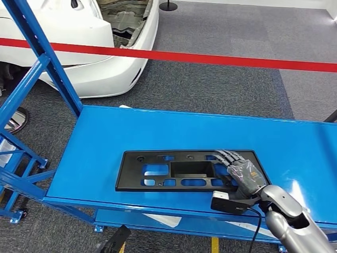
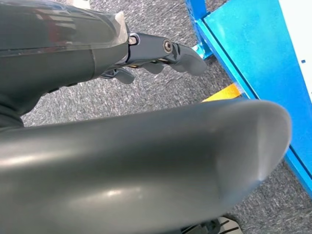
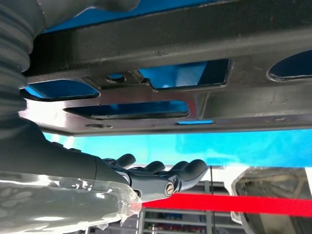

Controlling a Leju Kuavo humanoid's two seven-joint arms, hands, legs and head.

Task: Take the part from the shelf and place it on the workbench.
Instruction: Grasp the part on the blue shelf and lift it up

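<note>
The part [image 1: 129, 174], a flat black plastic panel with several cut-outs, lies on the blue workbench [image 1: 119, 132] near its front edge. My right hand [image 1: 240, 171] reaches in from the front right, its fingers stretched flat over the part's right end. In the right wrist view the part [image 3: 165, 44] runs across close by, and the dark fingers [image 3: 162, 178] are straight, with a strip of blue bench showing between them and the part's edge. My left hand [image 2: 162, 53] hangs over grey carpet beside a blue frame, fingers loosely extended and holding nothing.
A blue shelf frame [image 1: 23, 105] stands at the bench's left end. Beyond the bench a red barrier tape [image 1: 198, 57] stretches across grey carpet, with a white car body [image 1: 79, 47] at the back left. The bench top has bare room left and right of the part.
</note>
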